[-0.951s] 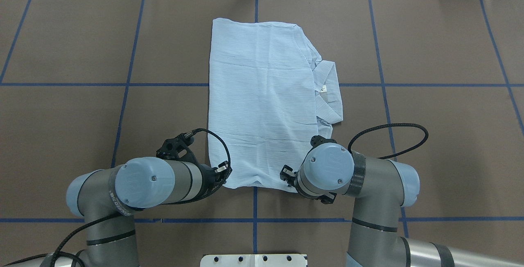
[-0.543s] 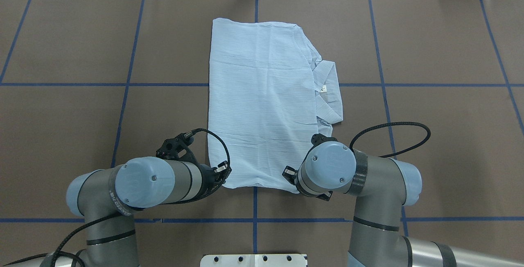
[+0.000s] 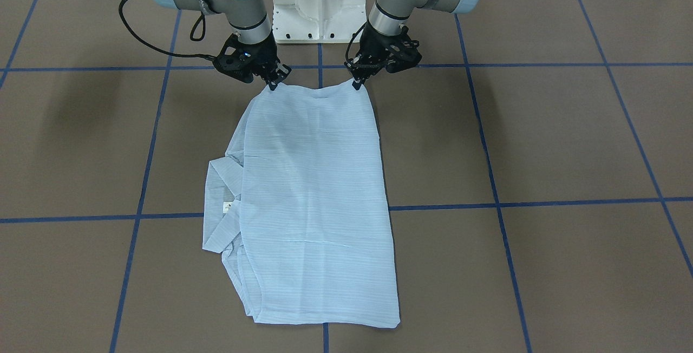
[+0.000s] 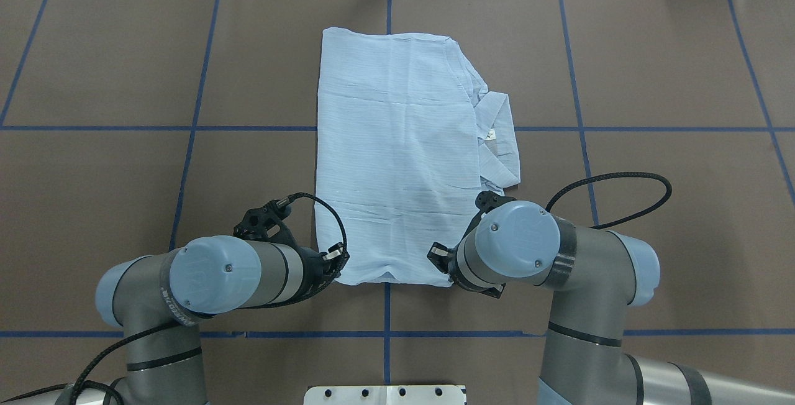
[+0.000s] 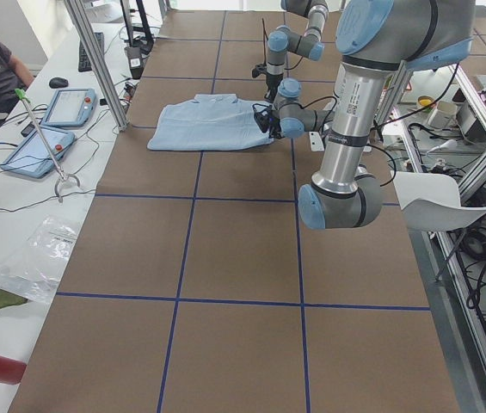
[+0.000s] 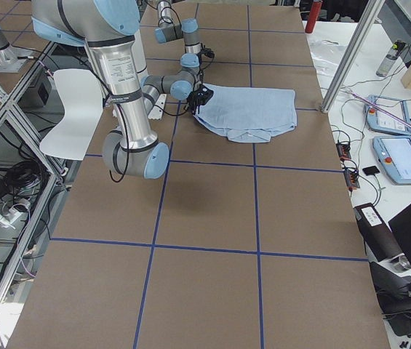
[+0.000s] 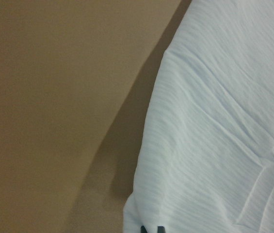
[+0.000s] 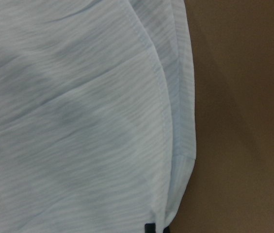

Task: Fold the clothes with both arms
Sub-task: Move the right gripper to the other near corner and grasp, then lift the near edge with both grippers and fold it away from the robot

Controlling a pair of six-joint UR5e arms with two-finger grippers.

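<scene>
Left gripper (image 4: 336,261) is closed on the near-left corner of the shirt (image 4: 397,144), which lies mid-table (image 4: 671,69) with its long axis running away from the robot. Right gripper (image 4: 438,256) is closed on the near-right corner. The collar (image 4: 499,144) juts right (label showing). Broad brown surface flanks both long edges.

Even, bright overhead light, soft shadows beside the shirt (image 7: 214,121) (2 wrist views perhaps slightly blurred)
</scene>
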